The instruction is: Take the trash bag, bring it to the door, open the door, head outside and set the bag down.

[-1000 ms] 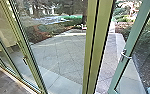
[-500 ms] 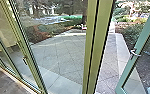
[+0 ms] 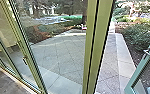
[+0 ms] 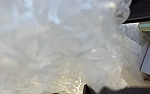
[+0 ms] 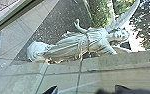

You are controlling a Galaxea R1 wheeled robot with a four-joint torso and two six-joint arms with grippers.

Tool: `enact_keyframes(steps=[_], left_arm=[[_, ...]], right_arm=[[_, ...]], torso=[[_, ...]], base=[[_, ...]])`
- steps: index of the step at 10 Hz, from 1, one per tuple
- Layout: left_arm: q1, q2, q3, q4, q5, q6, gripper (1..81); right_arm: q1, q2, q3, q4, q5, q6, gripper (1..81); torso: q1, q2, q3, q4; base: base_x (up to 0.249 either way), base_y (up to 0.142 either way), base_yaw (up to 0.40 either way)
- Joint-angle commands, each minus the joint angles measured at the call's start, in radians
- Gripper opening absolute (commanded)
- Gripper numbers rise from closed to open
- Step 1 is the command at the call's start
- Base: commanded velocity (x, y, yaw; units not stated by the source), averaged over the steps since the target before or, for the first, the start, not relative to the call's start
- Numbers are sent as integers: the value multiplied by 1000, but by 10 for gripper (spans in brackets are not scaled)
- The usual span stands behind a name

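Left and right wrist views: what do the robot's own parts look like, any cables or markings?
They are dark, near black. The right wrist view has pointed dark parts at the picture's edge, one with a paler grey side. The left has a blurred dark part with a soft outline. I can make out no cables or markings.

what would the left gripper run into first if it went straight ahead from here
Most likely the crumpled, see-through plastic bag, spread across its line, though how near it is I can't tell.
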Motion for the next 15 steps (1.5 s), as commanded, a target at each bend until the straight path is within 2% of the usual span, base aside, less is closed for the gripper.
enact_keyframes(steps=[1, 4, 6, 9, 11, 13, 15], left_arm=[[0, 2, 14, -7, 85, 2, 10], [0, 5, 14, -1, 85, 3, 10], [0, 5, 14, -1, 85, 3, 10], [0, 5, 14, -1, 85, 5, 10], [0, 6, 14, -1, 85, 6, 10], [0, 8, 14, 0, 85, 6, 10], [0, 8, 14, 0, 85, 6, 10]], right_arm=[[106, -34, -43, -2, 16, -9, 811], [112, -34, -69, 30, 25, -10, 811], [135, -16, -75, 122, -9, -10, 811], [204, 6, -100, 333, -104, -10, 811], [235, 30, -117, 441, -181, -10, 811], [244, 52, -135, 641, -292, -10, 811], [203, 46, -92, 860, -372, -25, 811]], torso=[[0, 0, 0, 0], [0, 0, 0, 0], [0, 0, 0, 0], [0, 0, 0, 0], [0, 0, 0, 0], [0, 0, 0, 0], [0, 0, 0, 0]], base=[[0, 0, 0], [0, 0, 0], [0, 0, 0], [0, 0, 0], [0, 0, 0], [0, 0, 0], [0, 0, 0]])
